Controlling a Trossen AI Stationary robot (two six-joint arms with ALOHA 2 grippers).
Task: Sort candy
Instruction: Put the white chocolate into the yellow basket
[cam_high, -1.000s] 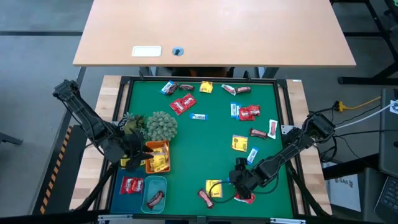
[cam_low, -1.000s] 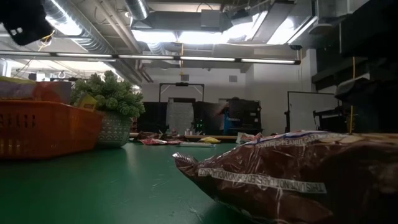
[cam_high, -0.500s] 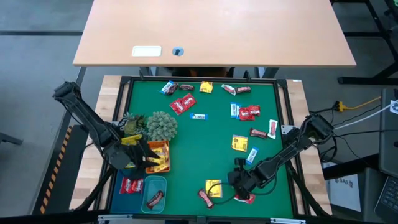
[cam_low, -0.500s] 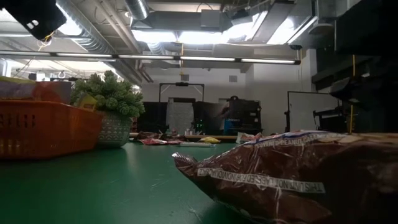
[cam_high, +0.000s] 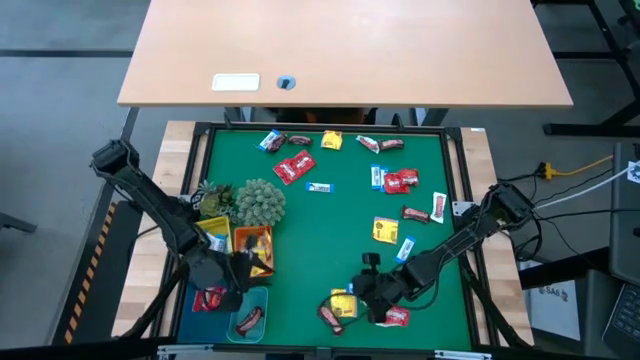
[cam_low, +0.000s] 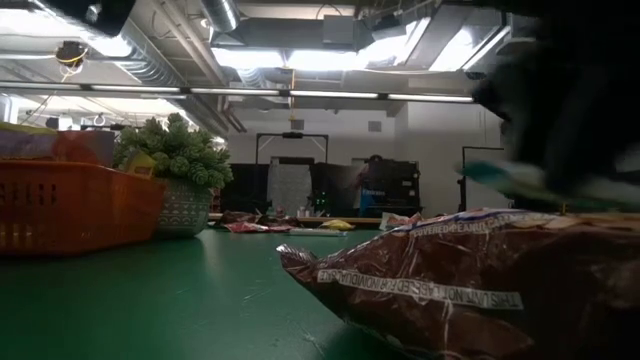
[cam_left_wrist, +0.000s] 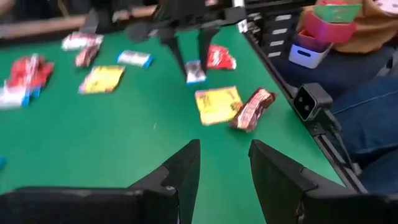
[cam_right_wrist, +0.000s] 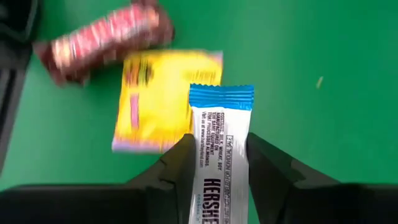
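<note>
**A:** Closest in, lower middle of the high view: what have you got?

**B:** My right gripper (cam_high: 362, 296) is pinched on a blue-white bar (cam_right_wrist: 221, 165), narrow jaws, one finger on each long edge, only a short part of the wrapper sticking out ahead. It hangs above the yellow square packet (cam_right_wrist: 166, 99) and the dark brown bar (cam_right_wrist: 106, 36) near the bottom edge of the green mat (cam_high: 320, 240).

**A:** Risk?

**B:** I judge the hold is near one end only. Swing too fast and the slick wrapper could pivot or slide out, landing among the wrong sweets.

**A:** And the left side?

**B:** My left gripper (cam_left_wrist: 222, 163) hovers at lower left over the teal tray (cam_high: 258, 292), fingers parted, nothing between them. A brown bar (cam_high: 249, 320) lies in that tray.

**A:** Farther up?

**B:** Orange tray (cam_high: 262, 240), then the spiky plant (cam_high: 259, 201). Loose candy scatters towards the top: a red packet (cam_high: 294, 168), another red one (cam_high: 400, 181). If I cross towards the trays, both arms crowd the same corner; a bump could tip one.
</note>
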